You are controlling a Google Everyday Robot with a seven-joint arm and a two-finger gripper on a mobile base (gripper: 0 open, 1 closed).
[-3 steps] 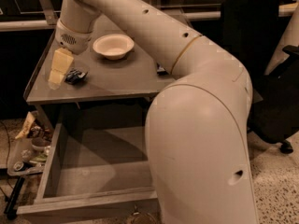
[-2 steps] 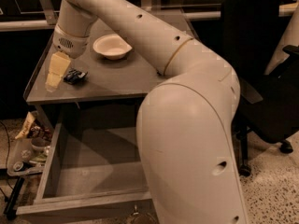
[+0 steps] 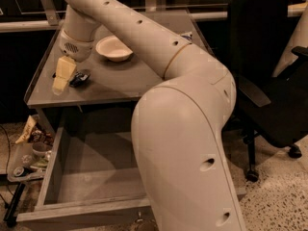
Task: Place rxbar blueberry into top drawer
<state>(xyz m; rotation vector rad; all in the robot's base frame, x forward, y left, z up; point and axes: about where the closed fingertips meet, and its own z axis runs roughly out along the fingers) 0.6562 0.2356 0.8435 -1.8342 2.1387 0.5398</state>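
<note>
I had the gripper (image 3: 61,78) low over the left front part of the table (image 3: 120,83), just beside the rxbar blueberry (image 3: 80,77), which lay flat on the tabletop. I could not tell if the gripper was wide or narrow, and I could not tell if it touched the bar. The top drawer (image 3: 91,177) stood open under the table. My worry was the thin wrapper. A grasp from the side could push it toward the table edge instead of catching it, and then it could fall to the floor beside the drawer. The bowl (image 3: 114,48) was well apart, so I judged it no danger.
</note>
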